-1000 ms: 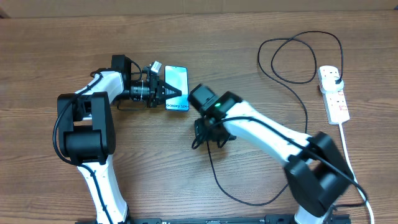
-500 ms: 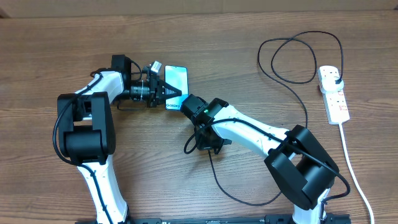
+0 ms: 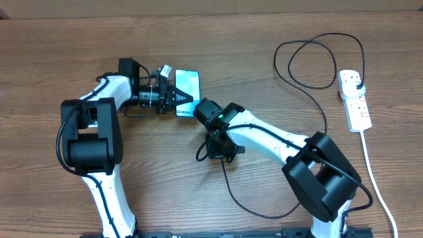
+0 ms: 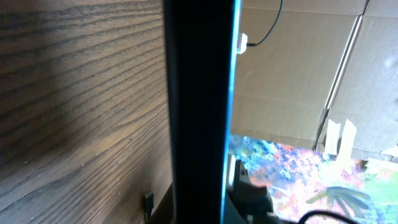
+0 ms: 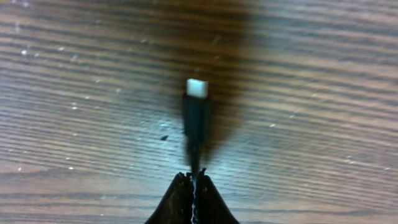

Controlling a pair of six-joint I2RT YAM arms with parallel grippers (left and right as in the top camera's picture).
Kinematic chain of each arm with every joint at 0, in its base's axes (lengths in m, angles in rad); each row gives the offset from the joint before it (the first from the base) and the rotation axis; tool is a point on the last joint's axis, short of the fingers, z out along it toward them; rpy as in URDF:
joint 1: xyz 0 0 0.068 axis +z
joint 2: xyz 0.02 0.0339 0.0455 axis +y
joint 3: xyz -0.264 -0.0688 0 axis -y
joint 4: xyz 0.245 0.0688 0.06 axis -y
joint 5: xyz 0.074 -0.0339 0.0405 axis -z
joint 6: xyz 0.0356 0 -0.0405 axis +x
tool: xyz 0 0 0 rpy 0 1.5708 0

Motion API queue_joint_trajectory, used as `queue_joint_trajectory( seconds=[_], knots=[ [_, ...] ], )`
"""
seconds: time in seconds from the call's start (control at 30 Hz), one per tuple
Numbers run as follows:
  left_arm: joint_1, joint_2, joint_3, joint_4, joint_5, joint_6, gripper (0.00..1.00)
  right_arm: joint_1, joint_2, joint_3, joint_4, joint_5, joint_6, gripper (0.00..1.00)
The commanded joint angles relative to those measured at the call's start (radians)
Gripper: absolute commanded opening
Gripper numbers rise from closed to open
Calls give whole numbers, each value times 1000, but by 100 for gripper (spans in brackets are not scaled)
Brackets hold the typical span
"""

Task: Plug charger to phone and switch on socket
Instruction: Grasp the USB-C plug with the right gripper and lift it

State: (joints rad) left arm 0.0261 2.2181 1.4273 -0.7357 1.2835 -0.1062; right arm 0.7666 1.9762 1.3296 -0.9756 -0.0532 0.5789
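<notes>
My R claw (image 5: 194, 182) clenched on charger (image 5: 196, 115) behind tip, L claw (image 3: 185, 98) grasping phone (image 3: 188, 80); cable may flex, tip misaligns.

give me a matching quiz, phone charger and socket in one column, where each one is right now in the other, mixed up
Things:
1. phone
2. charger
3. socket

Places:
A. lying at the right edge of the table, no gripper near it
B. clamped in the left gripper
C. pinched in the right gripper, plug tip sticking out ahead of it

Pairs: 1-B, 2-C, 3-A
</notes>
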Motion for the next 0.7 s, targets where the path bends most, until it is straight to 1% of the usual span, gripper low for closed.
queue_joint_trajectory(
  seconds=[0.0, 0.03, 0.13, 0.17, 0.37, 0.4, 0.53, 0.63, 0.67],
  knots=[
    [1, -47, -1, 3, 52, -6, 4, -24, 39, 0, 2, -21, -9, 9],
    [1, -47, -1, 3, 52, -7, 4, -26, 51, 0, 6, -20, -9, 11],
    [1, -47, -1, 4, 52, -11, 4, -26, 70, 0, 48, -20, -10, 24],
    [1, -47, -1, 4, 52, -14, 4, -26, 73, 0, 60, -20, -10, 26],
    [1, -47, -1, 4, 51, -14, 4, -27, 79, 0, 83, -21, -7, 27],
    [1, -47, -1, 4, 51, -14, 4, -27, 79, 0, 85, -23, -7, 25],
    [1, -47, -1, 4, 51, -14, 4, -27, 79, 0, 81, -27, -8, 15],
    [1, -47, -1, 4, 52, -14, 4, -27, 79, 0, 83, -27, -11, 4],
    [1, -47, -1, 4, 51, -14, 4, -27, 79, 0, 85, -27, -11, 4]
  ],
)
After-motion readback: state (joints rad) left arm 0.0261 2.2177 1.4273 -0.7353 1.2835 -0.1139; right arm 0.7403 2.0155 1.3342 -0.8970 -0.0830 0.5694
